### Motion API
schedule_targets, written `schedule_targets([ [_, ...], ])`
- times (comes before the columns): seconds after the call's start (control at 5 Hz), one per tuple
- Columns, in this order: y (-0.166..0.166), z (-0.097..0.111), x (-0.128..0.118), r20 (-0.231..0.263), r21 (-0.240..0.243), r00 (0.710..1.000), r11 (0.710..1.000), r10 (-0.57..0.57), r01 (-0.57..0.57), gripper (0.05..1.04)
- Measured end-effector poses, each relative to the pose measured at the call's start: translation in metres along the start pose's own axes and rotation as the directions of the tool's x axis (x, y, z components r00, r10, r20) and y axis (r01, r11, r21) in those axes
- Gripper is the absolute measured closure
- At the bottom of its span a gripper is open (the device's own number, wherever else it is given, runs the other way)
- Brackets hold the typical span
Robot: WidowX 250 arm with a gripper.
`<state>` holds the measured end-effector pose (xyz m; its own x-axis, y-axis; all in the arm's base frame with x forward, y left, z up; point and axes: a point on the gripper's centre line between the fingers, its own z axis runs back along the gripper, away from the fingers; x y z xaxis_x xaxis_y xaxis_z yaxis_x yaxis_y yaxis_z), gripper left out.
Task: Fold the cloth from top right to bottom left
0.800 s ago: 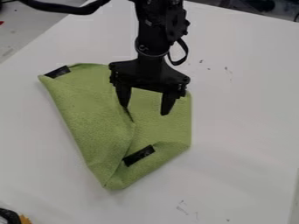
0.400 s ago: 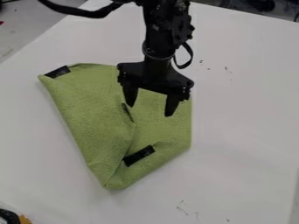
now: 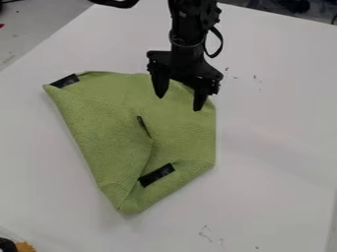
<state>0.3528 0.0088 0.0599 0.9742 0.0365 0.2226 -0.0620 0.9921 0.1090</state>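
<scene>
The black gripper (image 3: 179, 102) hangs over the upper right part of the green cloth, its two fingers spread apart with nothing between them. Below it the cloth (image 3: 109, 133) lies on the white table, with a flap folded over along its left side down to a point at the bottom. Black strips mark the cloth at its upper left corner, near its middle and near its lower right edge. The cloth's top right edge is partly hidden behind the gripper.
The white table (image 3: 276, 138) extends around the cloth. A dark object with an orange part (image 3: 25, 246) sits at the bottom left corner. Dark items stand beyond the table's far edge at the top right.
My gripper has moved up and to the right, toward the cloth's top right edge, uncovering the black strip near the middle. The cloth has stayed in place.
</scene>
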Motion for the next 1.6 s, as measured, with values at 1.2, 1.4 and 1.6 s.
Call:
schedule_targets([
  [1.2, 0.001, -0.059, 0.078, 0.058, -0.168, 0.995, 0.982, -0.081, 0.09, 0.08],
  [1.4, 0.004, -0.06, 0.08, 0.05, -0.16, 0.993, 0.981, -0.102, 0.109, 0.081],
  [1.6, 0.004, -0.062, 0.082, 0.063, -0.158, 0.992, 0.981, -0.105, 0.114, 0.124],
])
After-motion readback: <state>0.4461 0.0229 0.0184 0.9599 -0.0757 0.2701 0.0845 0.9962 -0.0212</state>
